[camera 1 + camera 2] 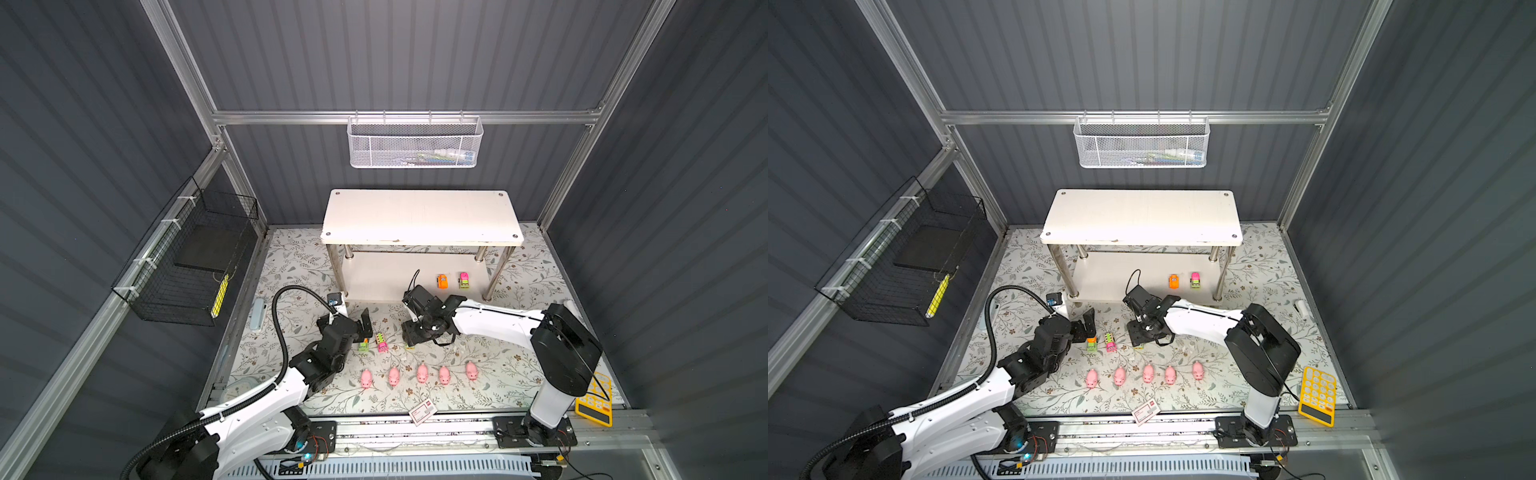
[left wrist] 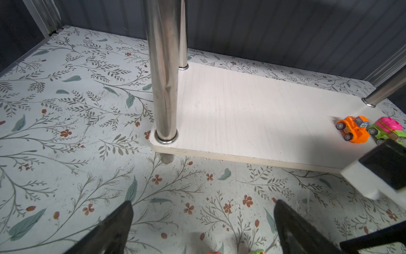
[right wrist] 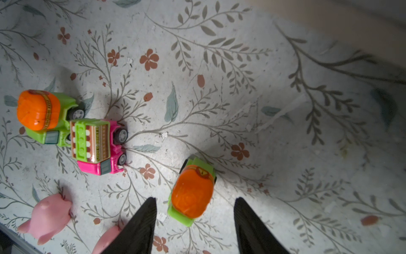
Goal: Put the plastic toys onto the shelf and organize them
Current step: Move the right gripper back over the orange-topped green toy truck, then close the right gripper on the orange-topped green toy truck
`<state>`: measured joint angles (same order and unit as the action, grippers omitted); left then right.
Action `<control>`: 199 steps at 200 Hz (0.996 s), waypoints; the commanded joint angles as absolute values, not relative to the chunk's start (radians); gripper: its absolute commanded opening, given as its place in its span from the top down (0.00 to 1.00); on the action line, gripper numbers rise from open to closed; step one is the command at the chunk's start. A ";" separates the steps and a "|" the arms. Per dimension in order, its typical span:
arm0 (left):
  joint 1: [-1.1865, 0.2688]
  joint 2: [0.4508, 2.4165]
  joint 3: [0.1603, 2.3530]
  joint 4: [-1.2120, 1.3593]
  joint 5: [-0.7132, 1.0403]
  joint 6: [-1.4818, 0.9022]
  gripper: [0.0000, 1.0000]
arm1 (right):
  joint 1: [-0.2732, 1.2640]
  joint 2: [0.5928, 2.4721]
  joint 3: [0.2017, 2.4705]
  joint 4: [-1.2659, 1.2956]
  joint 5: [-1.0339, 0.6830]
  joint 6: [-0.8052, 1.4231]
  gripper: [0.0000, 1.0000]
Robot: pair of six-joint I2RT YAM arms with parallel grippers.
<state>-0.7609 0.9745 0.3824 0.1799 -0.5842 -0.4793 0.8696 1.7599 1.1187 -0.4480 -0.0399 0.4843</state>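
— On the floral mat (image 1: 291,266), just in front of the shelf (image 1: 382,278), sits the orange-domed green car (image 3: 191,193). The right gripper (image 3: 195,201) hangs over it, jaws apart, one finger on each side and neither touching it.
— How should it close?
— I'd centre it first, since the car lies a little slanted between the fingers. Pinch low across the green body, not the rounded dome, which I'd expect to slip. Then lift straight up, clear of the pink car (image 3: 96,146) and the second domed car (image 3: 44,116) nearby.
— And the left gripper (image 2: 203,202)?
— Jaws wide apart, holding nothing, near the shelf's front post (image 2: 164,77).
— What's on the shelf?
— An orange car (image 1: 442,281) and a pink-topped car (image 1: 464,280) stand side by side toward the right end of the lower board. The top board (image 1: 419,216) is bare. Five pigs (image 1: 422,372) stand in a row on the mat.
— The baskets?
— The white mesh basket (image 1: 374,145) on the back rail holds something too blurred to name. The black wire basket (image 1: 183,266) on the side wall holds a dark flat slab and a yellow strip.
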 commanded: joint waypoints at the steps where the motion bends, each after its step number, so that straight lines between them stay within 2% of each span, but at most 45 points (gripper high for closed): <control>1: -0.767 0.966 0.384 0.180 -0.609 -0.474 0.00 | 0.877 1.776 1.147 -0.488 -0.045 0.465 0.43; 126: -0.767 0.958 0.353 0.200 -0.617 -0.485 0.00 | 0.884 1.860 1.212 -0.521 -0.046 0.447 0.50; 199: -0.767 0.949 0.337 0.206 -0.623 -0.488 0.00 | 0.884 1.888 1.237 -0.535 -0.039 0.446 0.59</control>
<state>-0.7609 0.9676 0.3511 0.1814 -0.6029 -0.4801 0.8787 1.8778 1.2087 -0.5041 -0.0425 0.4503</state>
